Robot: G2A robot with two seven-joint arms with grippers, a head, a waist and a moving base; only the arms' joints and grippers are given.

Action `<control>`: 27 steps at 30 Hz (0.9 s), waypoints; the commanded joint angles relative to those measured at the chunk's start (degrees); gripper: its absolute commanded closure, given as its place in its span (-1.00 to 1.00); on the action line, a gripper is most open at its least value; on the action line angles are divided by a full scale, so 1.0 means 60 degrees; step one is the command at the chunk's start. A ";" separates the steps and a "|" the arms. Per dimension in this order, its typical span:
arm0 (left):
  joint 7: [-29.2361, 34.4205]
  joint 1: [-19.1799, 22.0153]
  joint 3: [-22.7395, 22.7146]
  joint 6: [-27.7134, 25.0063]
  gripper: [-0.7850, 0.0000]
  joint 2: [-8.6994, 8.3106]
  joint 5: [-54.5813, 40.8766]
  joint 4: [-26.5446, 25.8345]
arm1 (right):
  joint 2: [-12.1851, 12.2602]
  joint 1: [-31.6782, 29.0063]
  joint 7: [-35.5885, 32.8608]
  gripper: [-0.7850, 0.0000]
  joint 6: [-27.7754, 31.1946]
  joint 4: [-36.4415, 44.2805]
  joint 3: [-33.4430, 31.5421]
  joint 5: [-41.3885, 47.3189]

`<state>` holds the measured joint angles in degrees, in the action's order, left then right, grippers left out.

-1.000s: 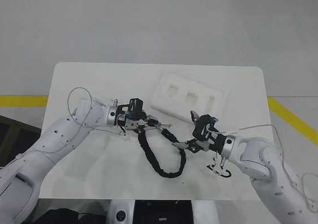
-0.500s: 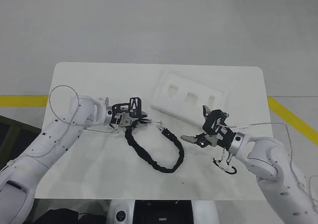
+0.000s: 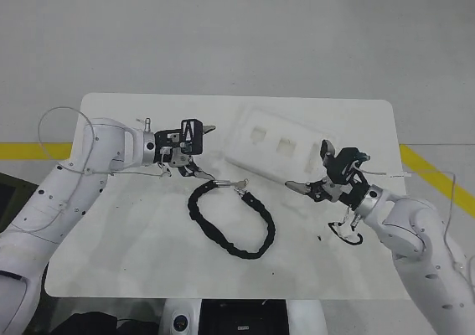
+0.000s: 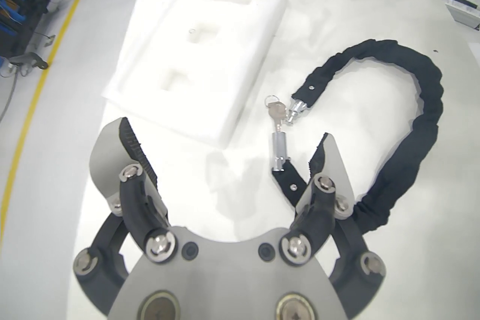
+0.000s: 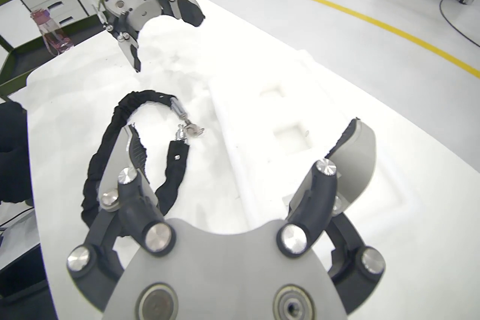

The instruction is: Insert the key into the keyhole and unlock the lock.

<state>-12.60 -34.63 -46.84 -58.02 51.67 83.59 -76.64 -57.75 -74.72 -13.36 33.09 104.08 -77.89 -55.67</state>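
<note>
Two pincers are hanging wide open over the table, and neither is carrying anything. The left gripper is hovering just beside the chain lock, its jaws spread well apart, close to the sleeved end that carries the lock barrel. The right gripper is sitting off on the other side, well apart from the loop and equally splayed, by the edge of the white foam tray.

And the key: it is lying flat on the table with its blade pushed into the mouth of the barrel, its ring pointing toward the foam. The chain's other end, the one with the metal pin, is resting just beside the key's head, outside the barrel, so the loop is lying open like a horseshoe.

By my reading, the insert-and-turn is looking finished, with the key seated, the pin out and both grippers off. What I'm expecting next is a clean retreat, arms lifting up and away without snagging the chain. If the release needs proving, that is calling for a narrow pinch on the pin end, drawing it clear of the key while the other gripper is pinning the barrel end down. Whether the barrel has fully turned, I cannot tell.
</note>
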 commanded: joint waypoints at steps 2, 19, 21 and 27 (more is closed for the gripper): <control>-0.1139 0.0220 -0.0180 0.0009 -1.00 -0.0040 0.0438 0.0278 | -0.0020 0.0396 0.0343 -1.00 -0.0131 -0.0582 -0.0095 -0.0216; -0.4964 0.1646 0.0177 0.0488 -1.00 0.0129 0.2750 0.2706 | -0.0015 0.2310 0.0840 -1.00 -0.0612 -0.2750 -0.0847 -0.0756; -0.5085 0.1699 0.0238 0.0567 -1.00 0.0168 0.2755 0.2891 | -0.0004 0.2417 0.0907 -1.00 -0.0564 -0.2786 -0.0883 -0.0951; -0.5147 0.1706 0.0276 0.0607 -1.00 0.0186 0.2764 0.2967 | -0.0001 0.2430 0.0913 -1.00 -0.0540 -0.2783 -0.0883 -0.1001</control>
<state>-43.47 -24.39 -45.19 -54.38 52.79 100.17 -58.86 -57.75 -60.15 -7.89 29.85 87.38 -83.18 -61.66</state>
